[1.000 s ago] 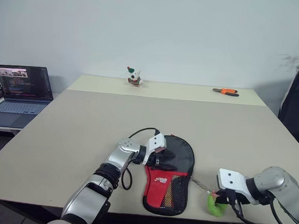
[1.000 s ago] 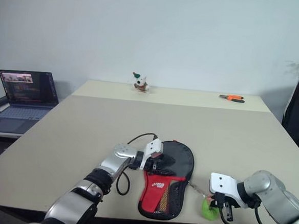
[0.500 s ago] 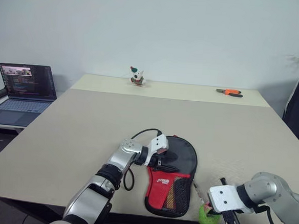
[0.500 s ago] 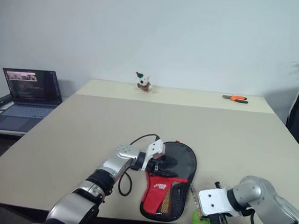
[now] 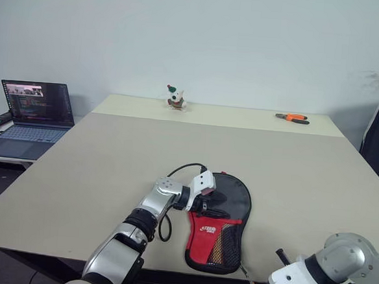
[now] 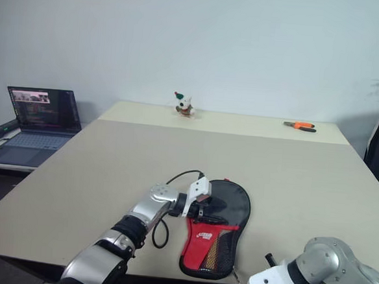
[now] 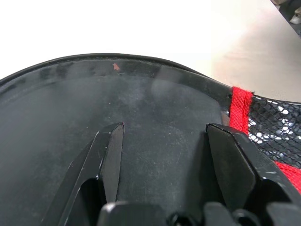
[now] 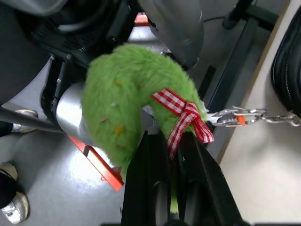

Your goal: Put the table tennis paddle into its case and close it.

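Since a second ago the right arm has pulled back toward the robot and off the near edge of the bench, taking the green fuzzy charm with it; the charm no longer lies on the bench beside the case but hangs past the edge. In the right wrist view the right claw has its fingers pinched close together on the charm at its red-and-white checked ribbon, and a silver chain runs from the ribbon back toward the case. In the head views the chain shows as a thin line leaving the near right corner of the case toward the right wrist.

The case has stayed in place, flat on the bench near the front edge, round black end away from the robot, red panel and mesh pocket toward it. The left claw rests on top of the case where the black part meets the red, its fingers held moderately apart and lying on the black fabric.

Whether the paddle is inside cannot be told.

Farther back on the bench stand a small toy figure and orange-handled pliers. An open laptop sits on a side surface to the left.
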`<action>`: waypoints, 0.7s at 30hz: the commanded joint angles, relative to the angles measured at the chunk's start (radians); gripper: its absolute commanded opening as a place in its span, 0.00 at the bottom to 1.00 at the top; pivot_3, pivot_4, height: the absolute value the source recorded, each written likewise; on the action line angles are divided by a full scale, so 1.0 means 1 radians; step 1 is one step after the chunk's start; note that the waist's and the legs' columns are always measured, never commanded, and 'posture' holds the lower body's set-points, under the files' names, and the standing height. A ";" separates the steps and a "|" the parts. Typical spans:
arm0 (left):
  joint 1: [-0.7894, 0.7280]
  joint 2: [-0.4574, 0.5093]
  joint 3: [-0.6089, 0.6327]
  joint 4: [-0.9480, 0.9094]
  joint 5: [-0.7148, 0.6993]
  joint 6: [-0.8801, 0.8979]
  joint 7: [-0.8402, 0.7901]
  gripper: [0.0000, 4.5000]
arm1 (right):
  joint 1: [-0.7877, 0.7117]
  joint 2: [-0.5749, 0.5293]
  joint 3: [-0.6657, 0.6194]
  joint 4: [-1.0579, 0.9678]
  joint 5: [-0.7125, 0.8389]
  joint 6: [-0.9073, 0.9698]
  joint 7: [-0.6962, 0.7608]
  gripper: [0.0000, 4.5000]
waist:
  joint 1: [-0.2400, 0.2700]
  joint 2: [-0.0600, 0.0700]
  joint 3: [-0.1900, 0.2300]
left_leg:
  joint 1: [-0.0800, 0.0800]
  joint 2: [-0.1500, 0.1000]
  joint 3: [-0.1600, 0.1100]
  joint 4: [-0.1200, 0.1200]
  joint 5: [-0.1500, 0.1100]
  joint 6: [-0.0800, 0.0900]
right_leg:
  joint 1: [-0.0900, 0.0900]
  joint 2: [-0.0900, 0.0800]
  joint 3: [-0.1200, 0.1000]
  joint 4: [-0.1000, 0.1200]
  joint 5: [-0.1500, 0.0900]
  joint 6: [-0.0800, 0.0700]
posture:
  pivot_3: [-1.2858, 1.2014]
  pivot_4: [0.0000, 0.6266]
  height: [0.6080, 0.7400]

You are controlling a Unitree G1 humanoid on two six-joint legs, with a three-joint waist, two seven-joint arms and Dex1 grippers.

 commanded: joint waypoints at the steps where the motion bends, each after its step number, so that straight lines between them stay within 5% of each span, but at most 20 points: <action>1: 0.026 -0.005 -0.034 0.045 0.050 0.015 0.021 0.68 | -0.006 -0.013 -0.010 -0.057 0.065 0.014 0.045 0.00 | 0.001 0.000 0.000 | 0.000 0.000 0.000 0.000 0.000 0.000 | 0.000 0.000 0.000 0.000 0.000 0.000 | 0.52 0.24 1.00; 5: 0.023 -0.007 -0.036 0.051 0.049 0.011 0.026 0.68 | -0.058 0.008 0.000 -0.050 0.068 0.075 0.026 0.06 | 0.001 0.000 0.000 | 0.000 -0.001 0.000 0.000 0.000 0.000 | 0.000 -0.001 0.000 0.000 0.000 0.000 | 0.52 0.24 1.00; 15: 0.023 -0.015 -0.022 0.023 0.024 0.027 0.020 0.68 | -0.187 0.022 -0.128 0.074 0.174 0.252 -0.018 0.78 | 0.001 0.000 0.000 | 0.001 -0.001 0.000 0.000 0.000 0.000 | 0.000 -0.001 0.001 0.000 0.000 0.001 | 0.52 0.24 1.00; 21: 0.065 0.039 0.016 -0.164 -0.041 0.080 -0.026 0.68 | -0.315 0.140 -0.186 0.304 0.201 0.283 -0.118 0.78 | -0.008 0.000 0.000 | 0.000 0.001 0.002 0.000 0.000 0.000 | -0.001 0.000 0.002 0.000 0.002 -0.002 | 0.52 0.24 1.00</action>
